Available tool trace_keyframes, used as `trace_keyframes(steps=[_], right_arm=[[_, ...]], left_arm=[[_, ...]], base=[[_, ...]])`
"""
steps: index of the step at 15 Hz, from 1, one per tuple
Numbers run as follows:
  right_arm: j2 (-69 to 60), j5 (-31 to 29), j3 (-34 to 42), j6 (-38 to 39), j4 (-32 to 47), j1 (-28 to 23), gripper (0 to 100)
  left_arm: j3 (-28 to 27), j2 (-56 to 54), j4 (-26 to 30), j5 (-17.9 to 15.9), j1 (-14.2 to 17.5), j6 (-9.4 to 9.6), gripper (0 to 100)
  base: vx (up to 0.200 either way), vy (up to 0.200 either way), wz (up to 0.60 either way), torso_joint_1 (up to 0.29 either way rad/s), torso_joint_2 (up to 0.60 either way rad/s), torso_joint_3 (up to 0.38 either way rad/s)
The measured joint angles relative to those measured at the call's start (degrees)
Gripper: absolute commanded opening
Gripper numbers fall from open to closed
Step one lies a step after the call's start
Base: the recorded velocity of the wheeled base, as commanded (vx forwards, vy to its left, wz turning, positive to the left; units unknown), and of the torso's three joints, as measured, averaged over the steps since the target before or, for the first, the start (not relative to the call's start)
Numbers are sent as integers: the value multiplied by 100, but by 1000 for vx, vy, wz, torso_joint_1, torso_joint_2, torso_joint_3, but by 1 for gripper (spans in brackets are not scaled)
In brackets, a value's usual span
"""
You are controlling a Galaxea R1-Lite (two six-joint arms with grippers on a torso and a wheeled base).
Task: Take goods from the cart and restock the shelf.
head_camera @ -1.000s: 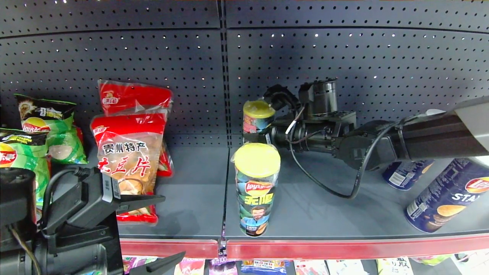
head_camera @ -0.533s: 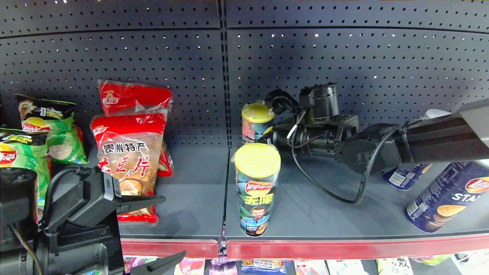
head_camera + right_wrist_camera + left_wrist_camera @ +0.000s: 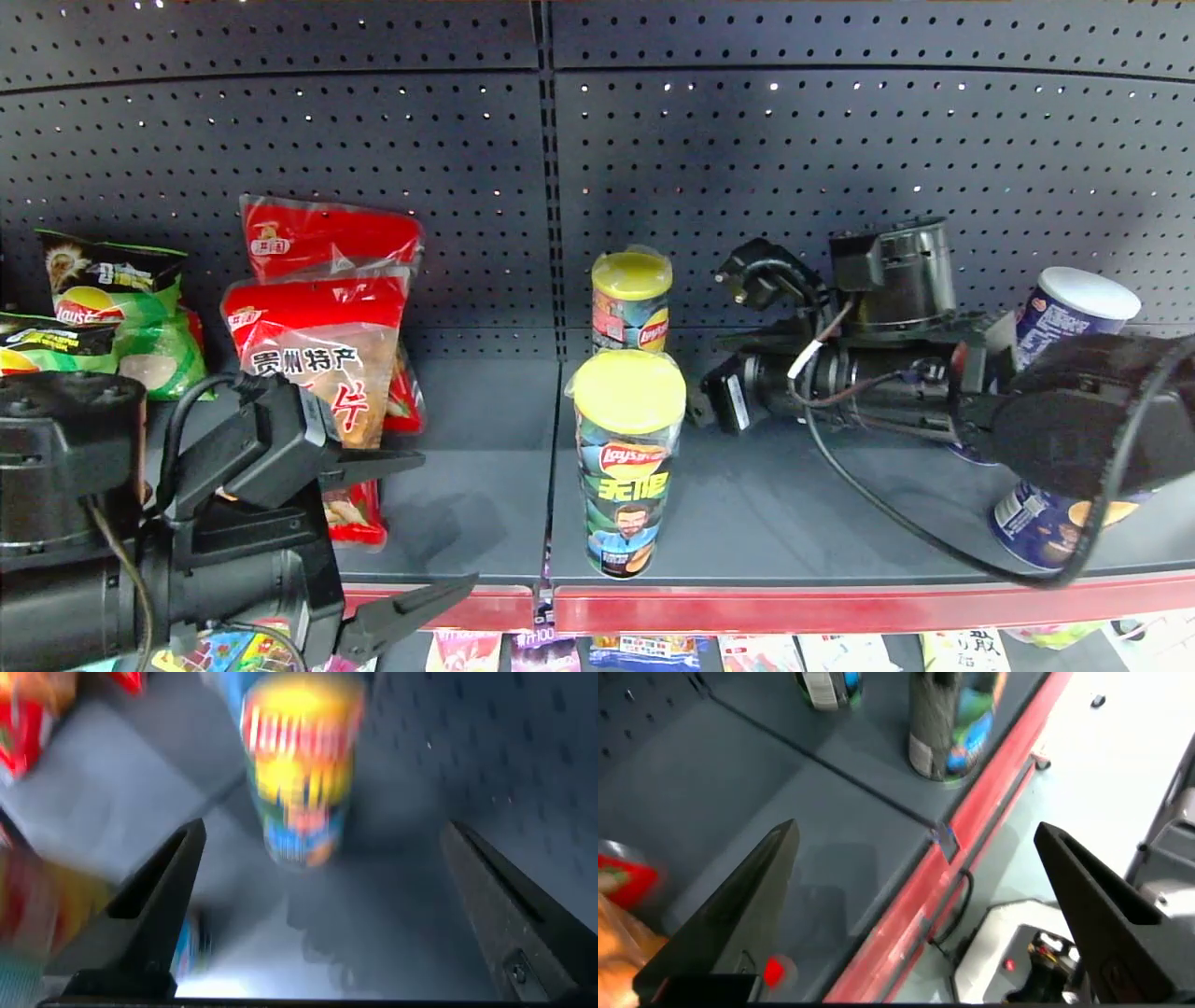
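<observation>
Where the shelf [image 3: 485, 420] meets its back panel, a yellow-lidded chip can [image 3: 631, 299] stands upright | right gripper [image 3: 322, 835] near it, jaws wide, empty | left gripper [image 3: 915, 831] likewise wide | can looks light, stiff, slick: grasp mid-body.

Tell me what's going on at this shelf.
The robot is restocking the shelf. Its right pincer, open, has drawn back from the rear can, which stands upright by the back panel, behind the front can. The left pincer hangs open and empty at the shelf's front edge, near the red bags.
</observation>
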Motion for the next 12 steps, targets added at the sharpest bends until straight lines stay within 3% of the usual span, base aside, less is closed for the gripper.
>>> trace_keyframes(steps=[9,12], right_arm=[[-2640,-26,2066,7,2,260,100],[-3696,-46,2483,-9,4,444,100]], left_arm=[[-395,820,-11,317,-238,84,100],[-603,1126,-13,330,-243,268,100]], base=[[0,0,0,0,0,0],[0,0,0,0,0,0]])
